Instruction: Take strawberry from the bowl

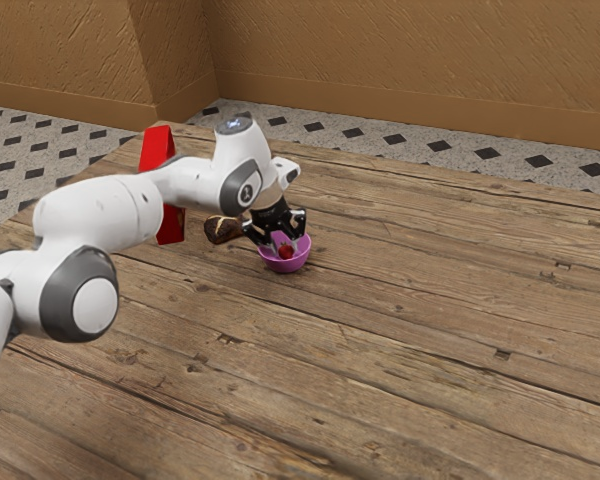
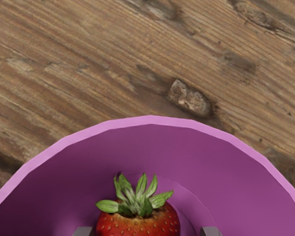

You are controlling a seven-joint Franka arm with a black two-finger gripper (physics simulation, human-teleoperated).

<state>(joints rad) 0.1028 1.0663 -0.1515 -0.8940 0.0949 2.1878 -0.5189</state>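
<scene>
My gripper [image 1: 286,245] reaches down into the pink-purple bowl [image 1: 288,266], its fingers spread wide. Between them lies the red strawberry [image 1: 286,252], inside the bowl. In the wrist view the strawberry [image 2: 137,224] has its green leaves upward, and part of its body runs past the view's edge. Both grey fingertips of the gripper [image 2: 147,231] show there: one very near the strawberry, the other with a visible gap to it. The bowl [image 2: 152,121] surrounds them, its rim standing above the wooden table [image 2: 113,73].
A dark brown patterned object [image 1: 221,229] lies beside the bowl, toward the exterior view's left. Behind the arm stands a tall red object [image 1: 158,150], partly hidden by it. The wooden table [image 1: 430,330] extends far toward the exterior view's right.
</scene>
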